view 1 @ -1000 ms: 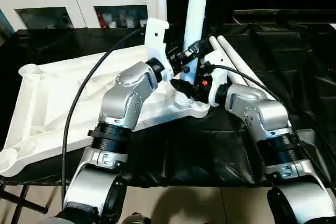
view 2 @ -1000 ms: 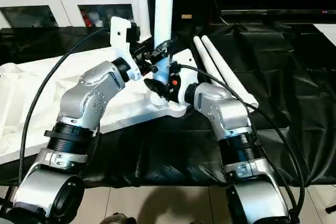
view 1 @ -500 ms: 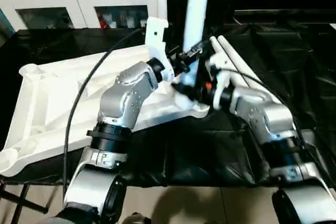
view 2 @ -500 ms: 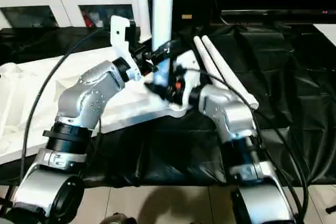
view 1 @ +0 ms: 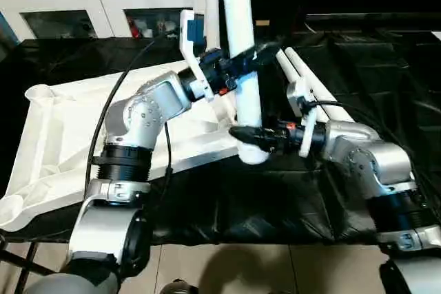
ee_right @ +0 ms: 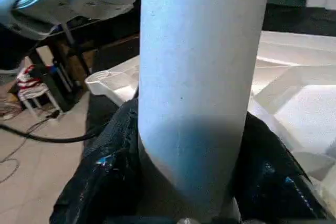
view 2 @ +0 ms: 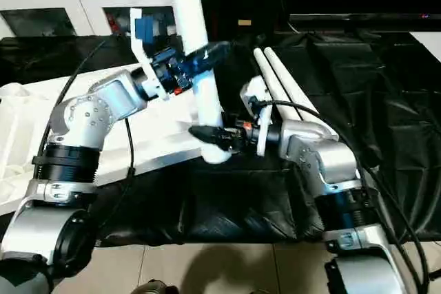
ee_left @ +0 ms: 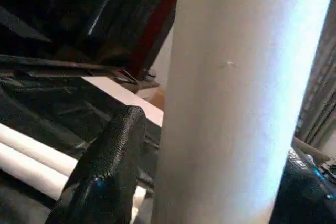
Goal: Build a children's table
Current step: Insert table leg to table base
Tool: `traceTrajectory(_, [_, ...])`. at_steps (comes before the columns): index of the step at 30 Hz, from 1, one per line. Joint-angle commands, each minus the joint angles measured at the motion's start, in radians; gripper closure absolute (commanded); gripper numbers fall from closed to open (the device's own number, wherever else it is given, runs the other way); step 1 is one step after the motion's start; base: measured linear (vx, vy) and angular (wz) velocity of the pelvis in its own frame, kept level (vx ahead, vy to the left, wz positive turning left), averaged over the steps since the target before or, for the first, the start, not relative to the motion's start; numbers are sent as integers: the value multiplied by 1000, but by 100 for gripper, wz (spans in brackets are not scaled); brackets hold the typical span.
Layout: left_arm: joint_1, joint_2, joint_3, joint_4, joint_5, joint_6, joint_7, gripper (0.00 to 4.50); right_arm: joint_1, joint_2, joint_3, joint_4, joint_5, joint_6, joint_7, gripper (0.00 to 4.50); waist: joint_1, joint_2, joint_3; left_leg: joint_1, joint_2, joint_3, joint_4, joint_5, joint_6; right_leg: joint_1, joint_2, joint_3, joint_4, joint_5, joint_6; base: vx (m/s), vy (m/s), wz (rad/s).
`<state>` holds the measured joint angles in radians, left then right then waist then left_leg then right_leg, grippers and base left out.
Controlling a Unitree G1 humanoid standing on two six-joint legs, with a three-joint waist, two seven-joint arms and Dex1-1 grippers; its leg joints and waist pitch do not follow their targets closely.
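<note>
The upright table leg [view 1: 239, 67] stands between both grippers, its flared lower end at the near edge of the tabletop [view 1: 62, 129]. The left gripper [view 1: 244, 56] is open around the leg's mid-shaft. The right gripper [view 1: 251, 135] is clamped just above the flared end. Two spare legs [view 1: 303, 80] lie on the black cloth beside the right arm.

no text, label, brand, number or sign can be read on anything here.
</note>
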<state>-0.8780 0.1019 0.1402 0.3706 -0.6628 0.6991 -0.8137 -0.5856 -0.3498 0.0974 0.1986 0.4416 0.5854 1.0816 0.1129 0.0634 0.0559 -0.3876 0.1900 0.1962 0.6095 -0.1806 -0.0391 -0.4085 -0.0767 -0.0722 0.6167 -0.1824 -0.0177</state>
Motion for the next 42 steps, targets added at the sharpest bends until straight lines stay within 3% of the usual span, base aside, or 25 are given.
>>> traceTrajectory(1, [-31, 8, 17, 31, 7, 1, 49, 197, 3, 2, 28, -78, 33, 0, 49, 257, 3, -17, -83, 13, 32, -21, -51, -77, 79, 64, -63, 39, -66, -123, -222, 0, 0, 0])
traceTrajectory(9, [-42, 3, 24, 48, 24, -11, 83, 254, 6, -8, 49, -82, 5, -11, 50, 257, 4, -24, -84, 11, 30, -21, -50, -62, 80, 64, -63, 40, -65, -124, -213, 0, 0, 0])
traceTrajectory(10, [-42, 3, 23, 48, 26, -12, 83, 260, 5, -8, 50, -82, 7, -7, 52, 201, 4, -22, -84, 12, 31, -21, -51, -62, 81, 64, -64, 40, -65, -125, -214, 0, 0, 0])
traceTrajectory(11, [-45, 1, 25, 51, 28, -10, 94, 260, -3, -1, 43, -71, 5, 5, 27, 187, 4, -22, -84, 11, 31, -21, -50, -61, 82, 64, -63, 40, -65, -125, -214, 0, 0, 0])
traceTrajectory(15, [-56, -4, 31, 65, 35, -1, 138, 265, -30, 21, 16, -33, 4, 29, -31, 150, 3, -27, -83, 12, 30, -21, -51, -63, 78, 64, -64, 40, -67, -140, -205, 0, 0, 0])
traceTrajectory(18, [-70, -8, 35, 93, 56, 4, 200, 266, -54, 35, -13, -7, 17, 51, -63, 139, 2, -24, -82, 13, 30, -22, -52, -73, 70, 62, -63, 39, -69, -157, -203, 0, 0, 0])
traceTrajectory(19, [-78, -13, 43, 112, 66, 0, 238, 267, -68, 41, -27, 9, 17, 63, -87, 110, 2, -25, -83, 14, 31, -22, -52, -68, 69, 62, -63, 40, -67, -149, -201, 0, 0, 0])
traceTrajectory(21, [-79, -13, 44, 116, 69, -1, 241, 267, -74, 42, -29, 16, 13, 65, -96, 100, 2, -25, -84, 14, 30, -22, -51, -60, 69, 62, -62, 40, -65, -133, -206, 0, 0, 0])
traceTrajectory(26, [-74, -16, 31, 108, 87, -6, 269, 267, -102, 60, -48, 61, -1, 112, -177, 96, 3, -24, -86, 13, 30, -22, -50, -34, 78, 62, -64, 40, -60, -86, -216, 0, 0, 0])
traceTrajectory(32, [-69, -25, 9, 99, 96, -8, 288, 267, -137, 76, -87, 100, 22, 192, -233, 96, 4, -25, -85, 13, 30, -21, -51, -51, 67, 64, -64, 41, -62, -101, -220, 0, 0, 0])
traceTrajectory(37, [-71, -31, -1, 87, 113, -15, 292, 267, -140, 60, -61, 103, -5, 196, -240, 96, 5, -24, -85, 13, 30, -22, -51, -44, 62, 64, -65, 41, -61, -94, -210, 0, 0, 0])
traceTrajectory(42, [-58, -22, -61, 49, 154, -57, 251, 267, -137, 60, -30, 85, -26, 204, -244, 96, 5, -23, -86, 13, 31, -22, -51, -39, 67, 64, -66, 41, -61, -77, -217, 0, 0, 0])
